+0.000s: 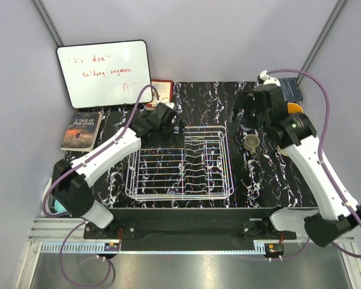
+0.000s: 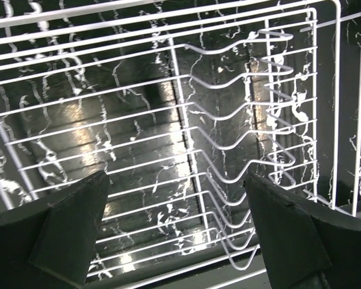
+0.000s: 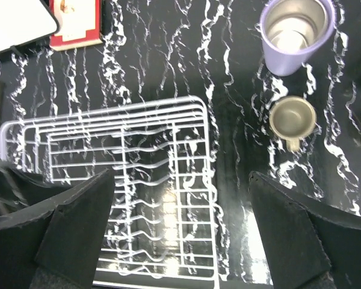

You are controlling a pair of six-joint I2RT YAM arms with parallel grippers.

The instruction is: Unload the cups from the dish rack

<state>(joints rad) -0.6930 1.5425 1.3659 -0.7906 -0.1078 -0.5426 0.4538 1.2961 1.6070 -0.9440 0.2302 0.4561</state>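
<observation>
Left claw point(image 2: 175, 198) and right claw point(image 3: 182, 195) gape empty; the lavender cup point(image 3: 293, 36) looks light, slick, best pinched at its rim

Your top external camera sits high behind the arm bases and looks down and forward over the whole table point(image 1: 259, 174), with the dish rack point(image 1: 180, 162) central. Your left wrist camera looks down from very close: rack wires fill the frame between the left gripper's fingers point(image 2: 72, 235). Your right wrist camera hangs higher and faces straight down past the right gripper's fingers point(image 3: 78, 229). It takes in much of the rack, the lavender cup point(image 3: 295, 33) and the olive-grey cup point(image 3: 293, 118). All three views share the rack.
</observation>
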